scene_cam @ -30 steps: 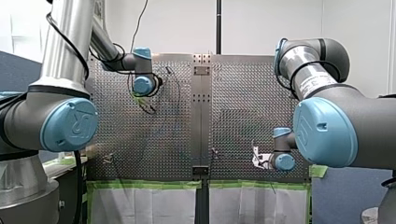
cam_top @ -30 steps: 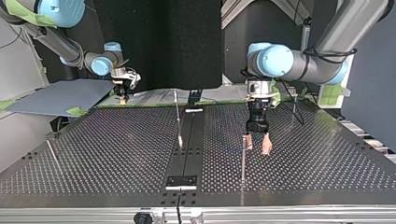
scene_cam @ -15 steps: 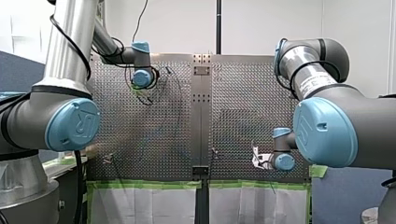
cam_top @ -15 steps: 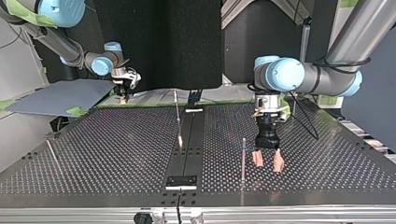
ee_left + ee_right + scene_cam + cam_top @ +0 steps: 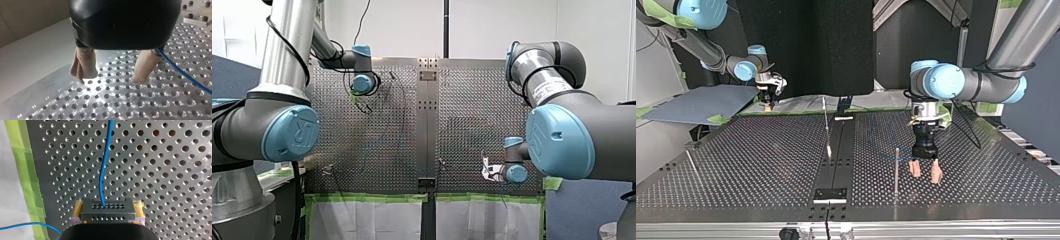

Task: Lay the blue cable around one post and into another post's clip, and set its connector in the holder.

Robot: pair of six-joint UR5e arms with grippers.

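My right gripper (image 5: 108, 220) is shut on a black connector block (image 5: 108, 210), its yellow pads on the block's two sides. The blue cable (image 5: 103, 165) leaves the block and runs ahead over the perforated plate. In the top view this gripper (image 5: 768, 103) hangs at the far left edge of the table. My left gripper (image 5: 925, 174) stands open with beige pads, low over the plate beside a thin upright post (image 5: 896, 167). In the left wrist view the blue cable (image 5: 180, 72) passes the outer side of one finger (image 5: 145, 66); nothing lies between the fingers.
A second post (image 5: 826, 125) leans near the table's centre strip, and a third (image 5: 692, 162) stands at the top view's left. A small black plate (image 5: 830, 194) sits on the centre strip near the near edge. Green tape (image 5: 23, 170) lines the plate's edge by my right gripper.
My left gripper has moved from right beside the post toward the top view's right and nearer that camera, still open. My right gripper has stayed put.
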